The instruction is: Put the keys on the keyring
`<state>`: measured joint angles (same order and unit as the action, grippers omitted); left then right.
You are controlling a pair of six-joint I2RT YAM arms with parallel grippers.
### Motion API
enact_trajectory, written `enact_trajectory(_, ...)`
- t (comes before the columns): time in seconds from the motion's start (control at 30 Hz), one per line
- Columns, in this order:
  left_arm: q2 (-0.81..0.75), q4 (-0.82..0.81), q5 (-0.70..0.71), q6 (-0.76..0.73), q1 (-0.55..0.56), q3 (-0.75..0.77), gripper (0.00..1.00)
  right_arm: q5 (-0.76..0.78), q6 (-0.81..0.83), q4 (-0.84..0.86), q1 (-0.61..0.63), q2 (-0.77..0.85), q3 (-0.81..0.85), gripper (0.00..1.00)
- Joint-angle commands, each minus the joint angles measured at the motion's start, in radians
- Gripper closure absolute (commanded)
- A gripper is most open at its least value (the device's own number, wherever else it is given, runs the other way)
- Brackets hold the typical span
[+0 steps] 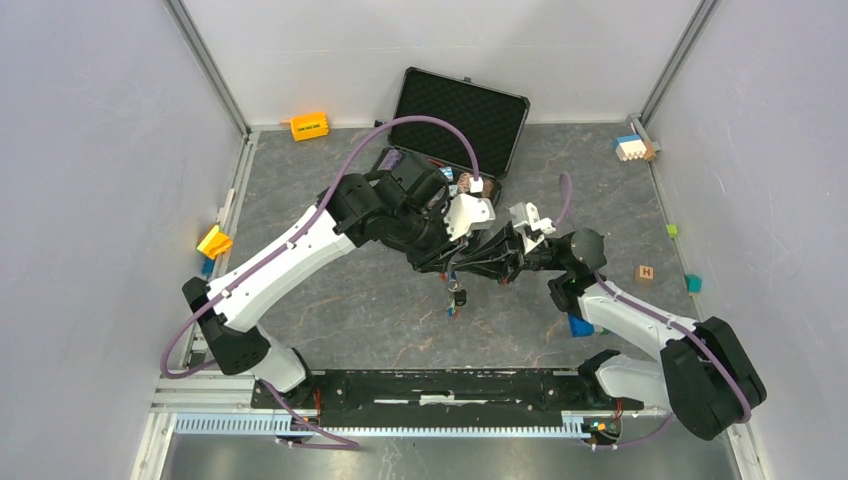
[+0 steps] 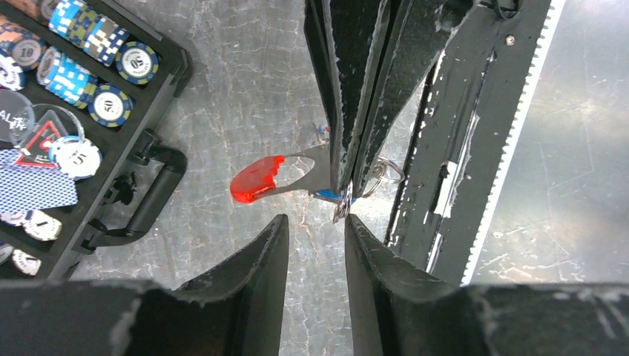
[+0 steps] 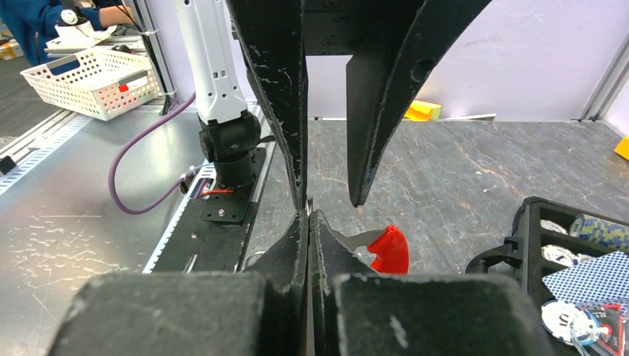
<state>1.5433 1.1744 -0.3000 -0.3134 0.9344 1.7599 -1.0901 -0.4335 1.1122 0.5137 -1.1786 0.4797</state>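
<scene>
The grey stone-patterned surface [image 1: 380, 330] carries an open black case [image 1: 470, 105] at the middle of its far edge, with poker chips [image 2: 119, 63] racked inside. Both arms meet above the middle of the surface, just in front of the case. The right gripper [image 2: 346, 185] has its fingers pressed together, pinching the keyring [image 2: 259, 178] on the metal part next to the red fob and holding it up off the surface. The fob sticks out to one side of the fingers and the wire loop [image 2: 388, 171] shows on the other. The left gripper [image 2: 315, 226] faces it tip to tip, fingers spread with nothing between them, just beside the held ring. A blue-capped key [image 2: 334, 196] shows right at the right fingertips, but I cannot tell whether it is threaded on the ring or only hanging against it. The step in hand looks like a handover or regrip at the ring. To do it well, the right fingers should hold the keyring steady while the left fingers close on one part only, the key's cap or the loop. The split of the ring should be left free, and the dangling key should not swing.
</scene>
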Motion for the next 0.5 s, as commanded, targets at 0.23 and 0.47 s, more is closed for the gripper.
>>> enact_trajectory(0.23,-0.139,-0.098,0.045,-0.095,-0.01,-0.099,0.49,0.029,-0.017,0.05,-0.03,0.043,0.011,1.0)
enact_trajectory(0.47,-0.298,-0.373,-0.039,-0.159,-0.013,-0.325,0.49,0.018,-0.025,0.061,-0.041,0.058,0.01,1.0)
